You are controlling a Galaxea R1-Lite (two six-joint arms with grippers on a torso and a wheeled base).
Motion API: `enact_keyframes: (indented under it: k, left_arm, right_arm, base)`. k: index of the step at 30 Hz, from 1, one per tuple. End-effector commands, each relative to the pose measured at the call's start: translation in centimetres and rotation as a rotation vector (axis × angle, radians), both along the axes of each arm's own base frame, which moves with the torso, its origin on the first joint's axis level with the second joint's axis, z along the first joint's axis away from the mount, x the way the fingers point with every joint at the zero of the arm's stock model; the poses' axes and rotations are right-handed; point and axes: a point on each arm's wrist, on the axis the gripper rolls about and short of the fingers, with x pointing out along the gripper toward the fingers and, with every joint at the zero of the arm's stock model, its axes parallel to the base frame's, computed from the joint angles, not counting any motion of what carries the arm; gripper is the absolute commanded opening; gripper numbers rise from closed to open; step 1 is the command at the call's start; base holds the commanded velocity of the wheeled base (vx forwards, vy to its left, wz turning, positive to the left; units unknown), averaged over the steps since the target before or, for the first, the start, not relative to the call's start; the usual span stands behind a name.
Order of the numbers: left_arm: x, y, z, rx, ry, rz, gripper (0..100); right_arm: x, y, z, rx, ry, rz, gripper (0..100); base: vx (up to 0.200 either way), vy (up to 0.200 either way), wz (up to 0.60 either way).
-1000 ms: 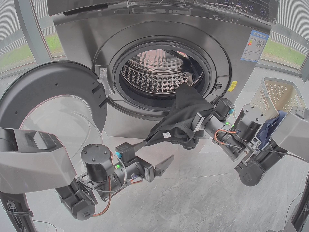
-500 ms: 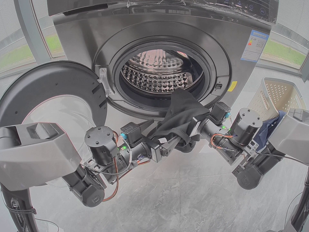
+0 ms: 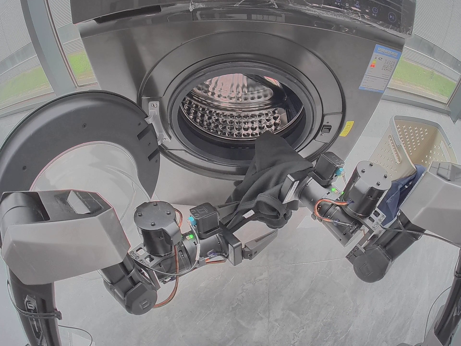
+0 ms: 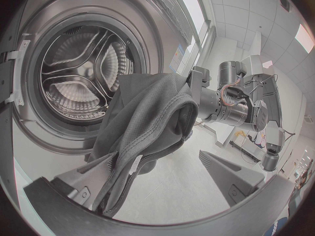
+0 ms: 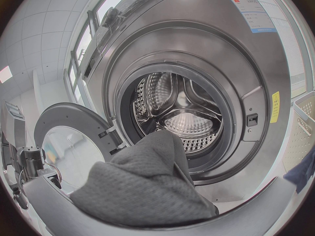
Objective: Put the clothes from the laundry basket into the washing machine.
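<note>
Garment [image 3: 271, 169] hangs over my right pincer [image 3: 292, 186], grip unseen; drum [image 3: 230, 106] lies just ahead; left pincer [image 3: 254, 224] gapes under its tail.

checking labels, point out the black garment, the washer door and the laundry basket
black garment [image 3: 269, 169]: head view, on its draped middle.
washer door [image 3: 72, 121]: head view, on its dark frame.
laundry basket [image 3: 412, 142]: head view, on its perforated wall.

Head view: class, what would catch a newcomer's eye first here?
A black garment hangs between the right tool and the open left tool, just before the washer's gaping drum. The round door stands swung wide on the robot's left, and a pale basket with blue cloth sits at the right.
</note>
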Motion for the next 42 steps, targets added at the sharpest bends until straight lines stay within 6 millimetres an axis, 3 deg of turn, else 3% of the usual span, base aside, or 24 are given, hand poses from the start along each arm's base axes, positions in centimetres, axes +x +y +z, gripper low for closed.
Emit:
enact_keyframes:
  k: [1,21,31,42]
  left_arm:
    - [-0.1,-0.2,-0.4,0.009,0.008,-0.001,100]
    - [3.8,-4.2,-2.6,-0.041,-0.057,0.116,100]
    - [5.5,-4.1,-3.9,-0.046,-0.053,0.193,100]
    - [6.2,-4.5,-3.7,-0.072,-0.067,0.237,100]
  right_arm:
    - [0.0,0.1,-0.1,-0.001,0.001,0.002,0]
    - [-1.3,2.3,-0.6,-0.001,0.025,0.019,0]
    - [-2.1,2.8,-0.3,0.006,0.027,0.041,0]
    - [-2.4,2.8,-0.4,0.004,0.031,0.046,0]
  base:
    - [0.000,0.000,0.00]
    - [0.000,0.000,0.00]
    - [0.000,0.000,0.00]
    - [0.000,0.000,0.00]
